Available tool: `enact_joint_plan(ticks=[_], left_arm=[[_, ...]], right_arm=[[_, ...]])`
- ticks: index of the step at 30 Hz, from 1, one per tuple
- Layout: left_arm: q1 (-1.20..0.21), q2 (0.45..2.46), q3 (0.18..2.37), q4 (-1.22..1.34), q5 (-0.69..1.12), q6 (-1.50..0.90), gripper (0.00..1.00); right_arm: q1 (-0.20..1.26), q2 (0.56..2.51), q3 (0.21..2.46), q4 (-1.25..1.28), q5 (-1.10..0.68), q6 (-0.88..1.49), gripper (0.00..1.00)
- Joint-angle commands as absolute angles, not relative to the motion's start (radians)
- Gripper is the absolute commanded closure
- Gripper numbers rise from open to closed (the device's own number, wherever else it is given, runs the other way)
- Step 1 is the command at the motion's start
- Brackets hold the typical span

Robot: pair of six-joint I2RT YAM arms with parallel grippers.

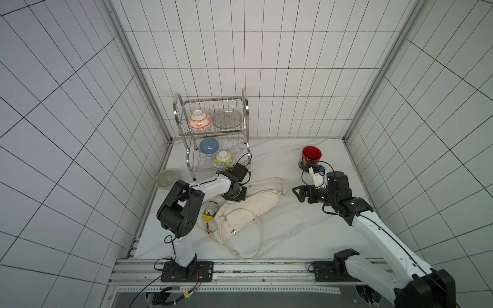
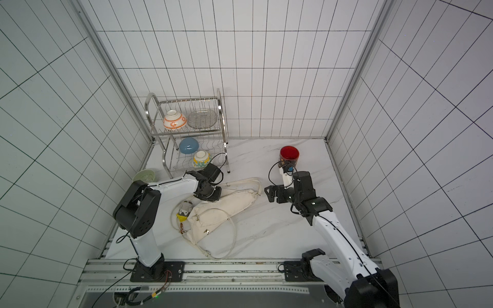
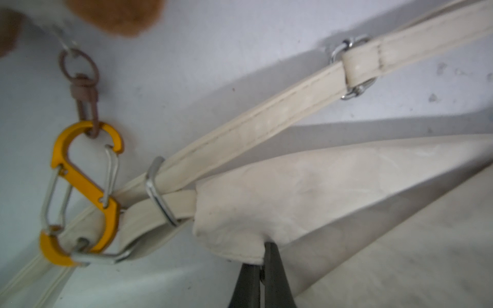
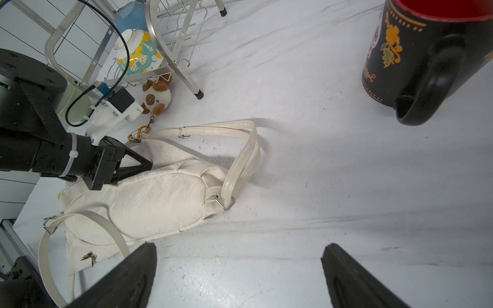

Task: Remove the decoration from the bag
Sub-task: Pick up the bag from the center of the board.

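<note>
Left wrist view: we see our left jaws pressed together on the bag's (image 3: pixel 320 197) hem. An orange clip (image 3: pixel 82 192) links its strap ring to a plush (image 4: pixel 156 98). The bag lies on the table (image 1: pixel 293 226) before the rack (image 1: pixel 213 131); our right jaws stand apart nearby.
</note>
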State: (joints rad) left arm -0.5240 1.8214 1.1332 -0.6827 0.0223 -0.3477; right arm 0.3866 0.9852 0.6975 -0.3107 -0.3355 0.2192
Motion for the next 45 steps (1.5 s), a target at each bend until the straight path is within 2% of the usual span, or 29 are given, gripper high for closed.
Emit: enact_joint_plan(ticks=[1, 13, 20, 24, 28, 32, 38, 41, 45], left_arm=[[-0.493, 1.765, 1.136, -0.784, -0.067, -0.321, 1.0], [-0.497, 1.585, 1.416, -1.165, -0.307, -0.278, 1.0], [-0.545, 1.529, 1.629, -1.357, -0.497, -0.27, 1.0], [-0.601, 1.527, 1.762, -1.429, -0.529, -0.253, 1.0], [-0.692, 1.491, 1.779, -1.384, -0.58, -0.223, 1.0], [-0.701, 1.421, 1.673, -1.213, -0.581, -0.212, 1.0], [-0.699, 1.416, 1.53, -1.005, -0.389, -0.446, 1.0], [-0.7, 1.466, 1.517, -0.958, -0.323, -0.584, 1.0], [-0.7, 1.525, 1.577, -0.985, -0.371, -0.741, 1.0]], right_arm=[[0.396, 0.965, 0.691, -0.287, -0.321, 0.227, 0.0], [0.396, 0.977, 0.707, -0.228, -0.338, 0.221, 0.0], [0.396, 0.991, 0.742, -0.198, -0.351, 0.212, 0.0], [0.396, 0.994, 0.774, -0.182, -0.361, 0.213, 0.0], [0.396, 0.979, 0.801, -0.166, -0.381, 0.219, 0.0], [0.394, 0.966, 0.84, -0.129, -0.491, 0.219, 0.0], [0.397, 1.028, 0.885, -0.123, -0.676, 0.226, 0.01], [0.429, 1.046, 0.872, -0.12, -0.643, 0.257, 0.02], [0.498, 1.068, 0.855, -0.132, -0.525, 0.316, 0.02]])
